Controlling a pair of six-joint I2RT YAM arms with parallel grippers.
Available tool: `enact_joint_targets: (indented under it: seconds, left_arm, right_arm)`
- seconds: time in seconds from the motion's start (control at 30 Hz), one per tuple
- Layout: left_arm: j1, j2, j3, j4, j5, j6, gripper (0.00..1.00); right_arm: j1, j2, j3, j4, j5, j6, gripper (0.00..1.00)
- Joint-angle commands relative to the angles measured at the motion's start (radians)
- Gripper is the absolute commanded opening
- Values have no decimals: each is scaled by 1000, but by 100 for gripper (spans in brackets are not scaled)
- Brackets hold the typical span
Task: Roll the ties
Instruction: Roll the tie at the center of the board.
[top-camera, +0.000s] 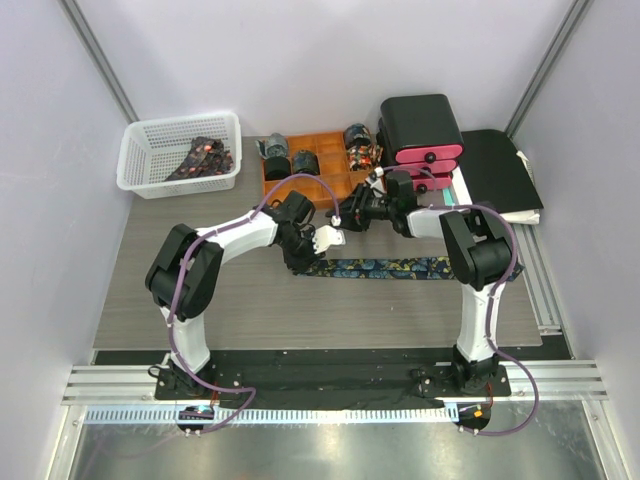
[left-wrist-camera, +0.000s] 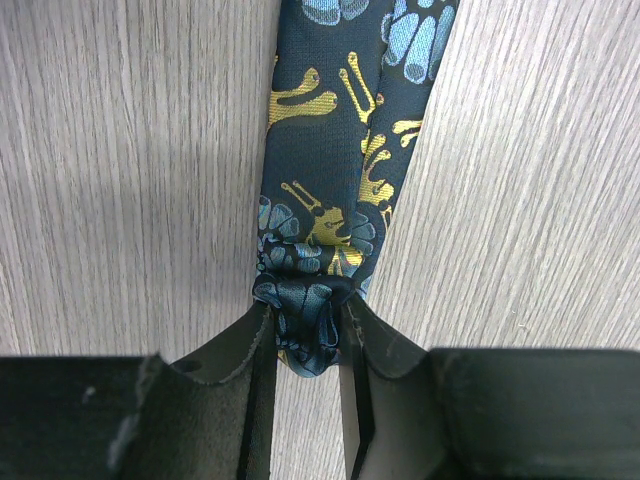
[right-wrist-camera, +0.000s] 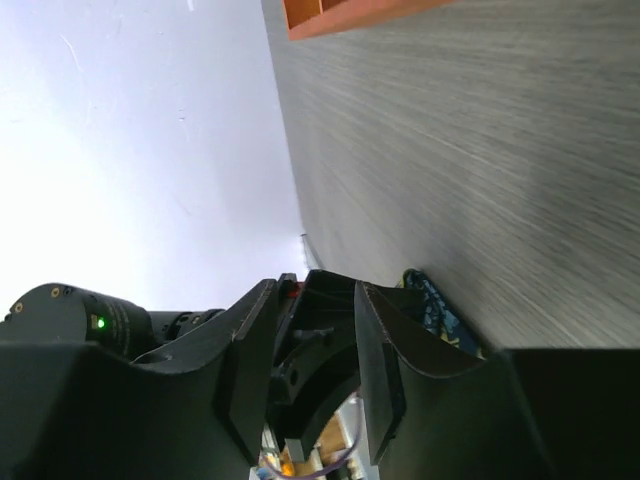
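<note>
1. Top view: One tie (top-camera: 390, 268), dark with a teal-gold pattern, lies flat and straight across the middle of the worktop (top-camera: 250, 300), running left to right.
   - The left gripper (top-camera: 298, 255) points down at the tie's left end.
   - The right gripper (top-camera: 352, 217) reaches leftward, just beyond that end on its far side and close to the left gripper.
   - At the far left stands a white basket (top-camera: 140, 150) holding loose ties (top-camera: 205, 155).
   - To its right is an orange tray (top-camera: 335, 183) with several rolls (top-camera: 303, 161) in its far compartments. The near compartments show bare orange.
   - Red-and-black boxes (top-camera: 420, 125) are stacked right of the tray.
   - A black folder (top-camera: 500, 170) lies further right.

2. Left wrist view: The left gripper (left-wrist-camera: 305, 330) is clenched on the end of the tie (left-wrist-camera: 330, 200).
   - The cloth is bunched into a small wad between the two fingers (left-wrist-camera: 240, 350).
   - From there the tie stretches straight away over the grey wood-grain worktop (left-wrist-camera: 120, 150), folded lengthwise so that two layers overlap.

3. Right wrist view: The right gripper (right-wrist-camera: 312, 290) is released, its fingers (right-wrist-camera: 385, 350) apart with no cloth between them.
   - Through the gap, black parts of the other arm show.
   - A small patch of the tie (right-wrist-camera: 435, 305) lies on the worktop (right-wrist-camera: 480, 150) just beside one finger. They do not touch.
   - A corner of the tray (right-wrist-camera: 350, 15) shows at the top edge.
</note>
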Motion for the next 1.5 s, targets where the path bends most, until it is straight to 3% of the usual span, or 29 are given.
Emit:
enact_joint_targets:
  seconds: [0.0, 0.27, 0.53, 1.03, 1.13, 1.33, 1.47]
  left_arm:
    - [-13, 61, -47, -66, -9, 8, 26]
    - [-13, 55, -44, -78, 11, -4, 26]
    - [-13, 62, -32, -84, 13, -12, 26]
    - [-13, 56, -39, -86, 19, -4, 26]
    - [-13, 58, -39, -84, 19, -4, 27]
    - [-13, 55, -45, -78, 13, -6, 27]
    - [-13, 55, -48, -74, 10, -6, 28]
  right_arm:
    - [2, -111, -6, -172, 3, -186, 41]
    - [94, -166, -136, -198, 21, -335, 41]
    - [155, -90, -178, 44, 52, -216, 41]
    - [203, -8, -147, 78, 76, -202, 39]
    - [204, -5, -144, 46, 86, -222, 33]
    - [204, -25, -144, -11, 89, -252, 1]
    - [194, -54, -141, -80, 95, -285, 1]
